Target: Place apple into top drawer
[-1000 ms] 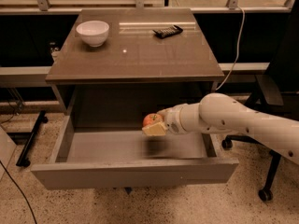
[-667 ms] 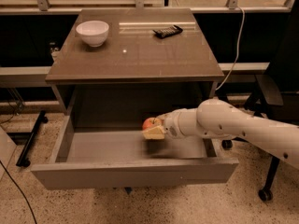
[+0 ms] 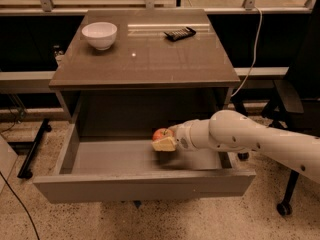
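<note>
The grey top drawer stands pulled out below the brown-topped cabinet. The white arm reaches in from the right. My gripper is inside the drawer, right of its middle, just above the floor. It is opening around the small red-orange apple, which shows between the pale fingertips. The apple's lower part is hidden by the fingers.
A white bowl sits at the back left of the cabinet top. A dark flat object lies at the back right. A black chair stands at the right, a cable hangs behind, and a stand base is at the left.
The gripper with the apple has moved slightly lower inside the drawer. The drawer and the things on the cabinet have not moved.
</note>
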Controlling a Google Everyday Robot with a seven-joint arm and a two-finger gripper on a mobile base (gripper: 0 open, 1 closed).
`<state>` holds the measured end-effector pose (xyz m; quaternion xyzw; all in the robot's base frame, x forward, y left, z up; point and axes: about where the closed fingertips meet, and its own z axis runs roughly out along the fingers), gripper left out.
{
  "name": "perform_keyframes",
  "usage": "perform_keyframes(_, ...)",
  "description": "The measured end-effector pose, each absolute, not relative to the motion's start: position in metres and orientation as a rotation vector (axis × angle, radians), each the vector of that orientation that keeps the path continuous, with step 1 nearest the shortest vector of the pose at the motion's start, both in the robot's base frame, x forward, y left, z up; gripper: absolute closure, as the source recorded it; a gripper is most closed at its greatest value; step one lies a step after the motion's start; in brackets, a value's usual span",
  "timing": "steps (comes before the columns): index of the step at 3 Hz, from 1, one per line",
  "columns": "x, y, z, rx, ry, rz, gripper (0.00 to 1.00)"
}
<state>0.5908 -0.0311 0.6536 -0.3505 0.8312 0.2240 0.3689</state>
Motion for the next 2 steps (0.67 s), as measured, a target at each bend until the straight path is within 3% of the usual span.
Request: perform_keyframes(2, 0.5901, -0.0278, 0.6526, -0.905, 2.133, 0.58, 0.12)
